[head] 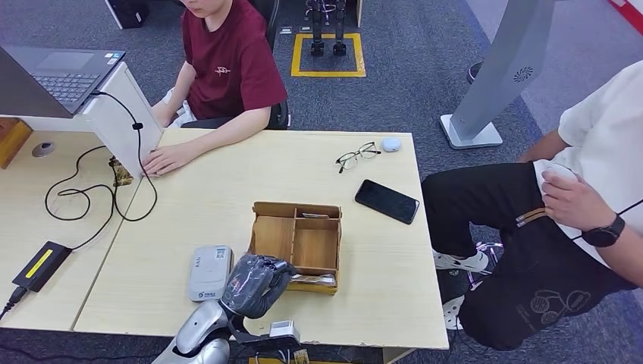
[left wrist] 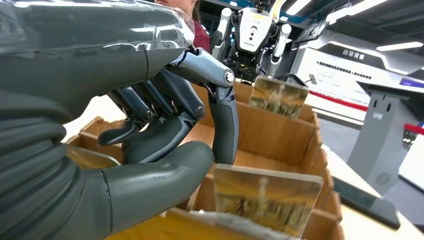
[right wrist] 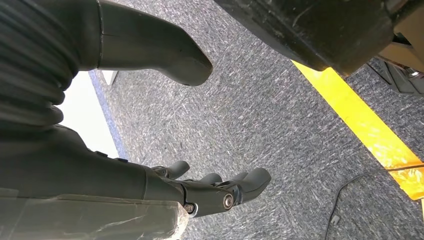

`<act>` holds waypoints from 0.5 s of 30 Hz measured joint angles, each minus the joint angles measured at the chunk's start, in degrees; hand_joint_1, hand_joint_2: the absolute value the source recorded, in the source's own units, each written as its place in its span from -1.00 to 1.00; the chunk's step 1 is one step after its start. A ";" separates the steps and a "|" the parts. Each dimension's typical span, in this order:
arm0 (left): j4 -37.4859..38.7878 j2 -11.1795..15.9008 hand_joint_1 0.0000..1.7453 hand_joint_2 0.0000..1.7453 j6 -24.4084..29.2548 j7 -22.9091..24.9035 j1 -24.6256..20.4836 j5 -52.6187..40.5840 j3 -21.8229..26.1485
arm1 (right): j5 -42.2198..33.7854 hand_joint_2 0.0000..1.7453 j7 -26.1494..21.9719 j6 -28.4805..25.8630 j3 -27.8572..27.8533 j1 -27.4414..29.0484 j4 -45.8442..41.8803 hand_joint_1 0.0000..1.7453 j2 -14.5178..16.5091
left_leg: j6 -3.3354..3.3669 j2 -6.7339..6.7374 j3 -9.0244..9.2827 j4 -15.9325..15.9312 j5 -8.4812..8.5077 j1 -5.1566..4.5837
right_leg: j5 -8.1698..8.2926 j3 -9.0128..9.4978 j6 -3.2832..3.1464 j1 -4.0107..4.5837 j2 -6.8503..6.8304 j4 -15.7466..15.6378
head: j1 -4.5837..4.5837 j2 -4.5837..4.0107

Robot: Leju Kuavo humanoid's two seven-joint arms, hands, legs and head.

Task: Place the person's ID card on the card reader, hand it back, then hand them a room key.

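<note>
A wooden compartment box stands at the middle of the desk, with the white card reader just left of it. My left hand hangs over the box's near left corner. In the left wrist view its thumb and a finger close in on the corner of a picture-printed key card standing in the near slot. Whether they pinch it is unclear. Another card stands in the far compartment. My right hand hangs over the carpet with its fingers apart and nothing in it.
A person in a white shirt sits at the right. A person in a red shirt sits behind the desk. A black phone, glasses, a laptop and cables lie around.
</note>
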 joint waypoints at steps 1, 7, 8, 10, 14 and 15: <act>-0.63 0.02 1.00 1.00 -0.52 -0.92 0.08 1.77 0.17 | -0.01 1.00 -0.07 -0.05 0.00 0.01 0.01 -1.00 0.00 | 0.00 0.00 0.00 0.00 0.00 0.00 | 0.00 0.00 0.00 0.00 0.00 0.00 | 0.00 0.00; -6.78 0.66 1.00 1.00 -1.40 -3.29 0.96 7.06 1.69 | -0.14 1.00 -0.57 -0.44 -0.05 0.31 0.02 -1.00 0.00 | 0.00 -0.01 -0.01 0.00 0.00 0.00 | 0.00 0.00 0.00 0.00 -0.01 0.00 | -0.01 0.00; -7.86 0.83 1.00 1.00 -1.38 -3.42 1.08 7.29 1.92 | -0.19 1.00 -0.63 -0.50 -0.06 0.38 0.02 -1.00 0.00 | 0.00 -0.01 -0.01 0.00 0.00 0.00 | 0.00 0.00 0.00 0.00 -0.01 0.00 | -0.01 0.00; -10.01 1.10 1.00 1.00 -1.30 -3.71 1.31 7.68 2.37 | -0.22 1.00 -0.74 -0.66 -0.08 0.50 0.02 -1.00 0.00 | 0.00 -0.01 -0.01 0.00 0.00 0.00 | 0.00 0.00 0.00 0.00 -0.01 0.00 | -0.01 0.00; -12.95 1.53 1.00 1.00 -1.24 -3.85 1.57 8.05 2.95 | -0.22 1.00 -0.79 -0.85 -0.09 0.63 0.02 -1.00 0.00 | 0.00 -0.01 -0.01 0.00 0.00 0.00 | 0.00 0.00 0.00 0.00 -0.01 0.00 | -0.01 0.00; -13.39 1.61 1.00 1.00 -1.24 -3.86 1.65 8.10 3.04 | -0.22 1.00 -0.79 -0.85 -0.09 0.65 0.02 -1.00 0.00 | 0.00 -0.01 -0.01 0.00 0.00 0.00 | 0.00 0.00 0.00 0.00 -0.01 0.00 | -0.01 0.00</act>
